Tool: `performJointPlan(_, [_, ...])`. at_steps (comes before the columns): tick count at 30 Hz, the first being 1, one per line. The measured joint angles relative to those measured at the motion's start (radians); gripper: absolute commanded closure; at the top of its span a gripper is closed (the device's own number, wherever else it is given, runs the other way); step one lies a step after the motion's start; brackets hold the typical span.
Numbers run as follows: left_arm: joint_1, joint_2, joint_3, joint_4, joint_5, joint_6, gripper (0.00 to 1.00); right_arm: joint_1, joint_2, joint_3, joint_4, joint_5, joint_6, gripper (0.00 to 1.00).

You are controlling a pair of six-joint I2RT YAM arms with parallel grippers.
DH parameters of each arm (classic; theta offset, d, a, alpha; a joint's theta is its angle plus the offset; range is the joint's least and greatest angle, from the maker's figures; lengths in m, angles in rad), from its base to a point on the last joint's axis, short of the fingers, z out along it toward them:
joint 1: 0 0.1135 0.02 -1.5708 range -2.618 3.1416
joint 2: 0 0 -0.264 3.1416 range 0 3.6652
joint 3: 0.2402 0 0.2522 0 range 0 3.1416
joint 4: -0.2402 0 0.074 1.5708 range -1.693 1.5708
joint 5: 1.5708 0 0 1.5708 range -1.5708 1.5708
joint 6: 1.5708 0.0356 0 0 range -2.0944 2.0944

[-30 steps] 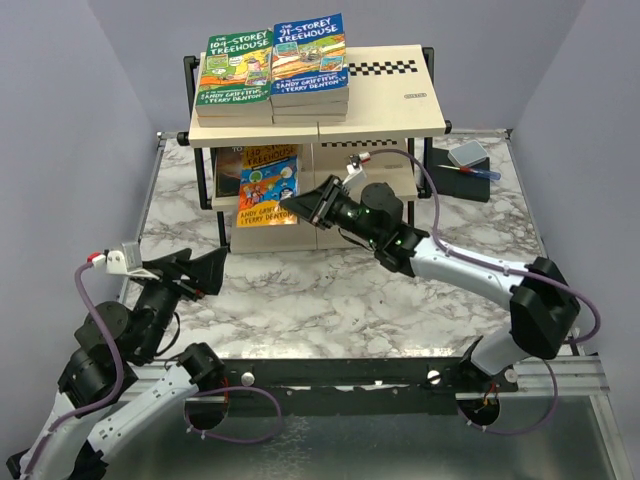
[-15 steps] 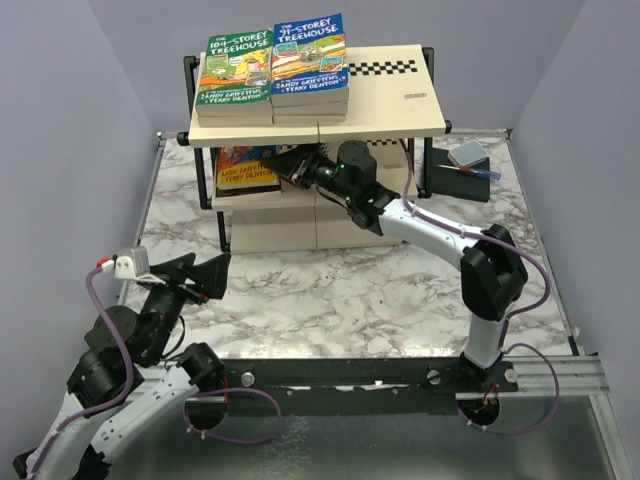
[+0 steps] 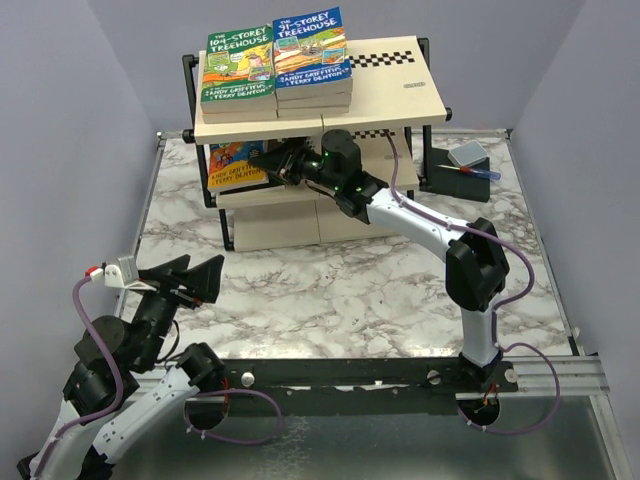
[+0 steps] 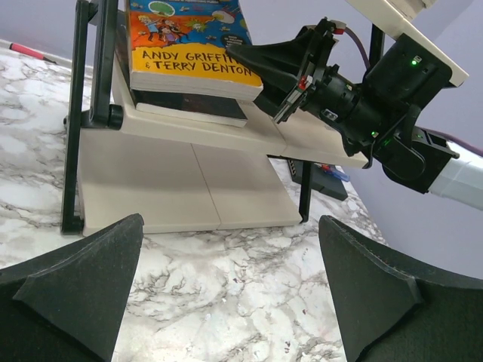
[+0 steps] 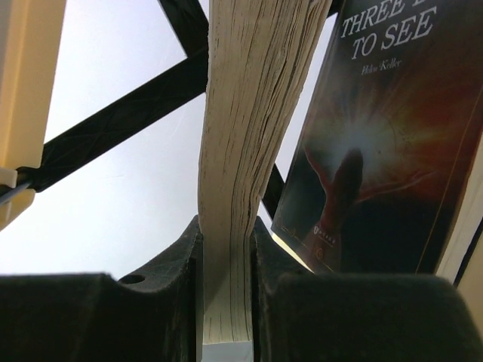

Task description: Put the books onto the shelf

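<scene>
- Left gripper, 7 o'clock of the table: jaws spread wide, nothing in them, well apart from the shelf.
- Right gripper reaches in under the top board from the 4 o'clock side. Its jaws are pinched narrow on the page edge of the orange book. Wrist view shows both pads tight on the pages.
- Orange book is on the middle tier, toward the shelf's 9 o'clock end, lying over the dark book. Can't tell if it rests fully on it.
- Shelf stands at 12 o'clock. The top board carries the green book and blue book stacks side by side.
- Step judged: seating the orange book on the middle tier, close to done.
- To do it well:
  - Lower until the cover lies flat on the dark book.
  - Square the edges with the dark book below.
  - Open the jaws only enough to free the pages.
  - Back out low and straight toward 4 o'clock.
- Risks: lifting into the top board, or dragging the book back out.
</scene>
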Motion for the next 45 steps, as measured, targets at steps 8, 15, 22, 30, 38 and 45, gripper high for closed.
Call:
performJointPlan(8, [0.000,-0.001,0.000,0.000,-0.003,0.000,0.01,-0.005,0.003,0.005,-0.071,-0.010,-0.003,0.99])
performJointPlan(15, [0.000,-0.001,0.000,0.000,-0.003,0.000,0.01,-0.010,-0.002,-0.020,-0.080,-0.008,0.009,0.96])
performJointPlan(22, [0.000,-0.001,0.000,0.000,-0.003,0.000,0.01,-0.019,-0.011,-0.062,-0.068,0.010,0.052,0.74])
performJointPlan(30, [0.000,-0.001,0.000,0.000,-0.003,0.000,0.01,-0.023,-0.045,-0.095,-0.066,0.050,0.056,0.45])
performJointPlan(38, [0.000,-0.001,0.000,0.000,-0.003,0.000,0.01,-0.024,-0.104,-0.142,-0.093,0.097,0.041,0.35])
performJointPlan(45, [0.000,-0.001,0.000,0.000,-0.003,0.000,0.01,-0.024,-0.145,-0.143,-0.183,0.134,-0.019,0.34])
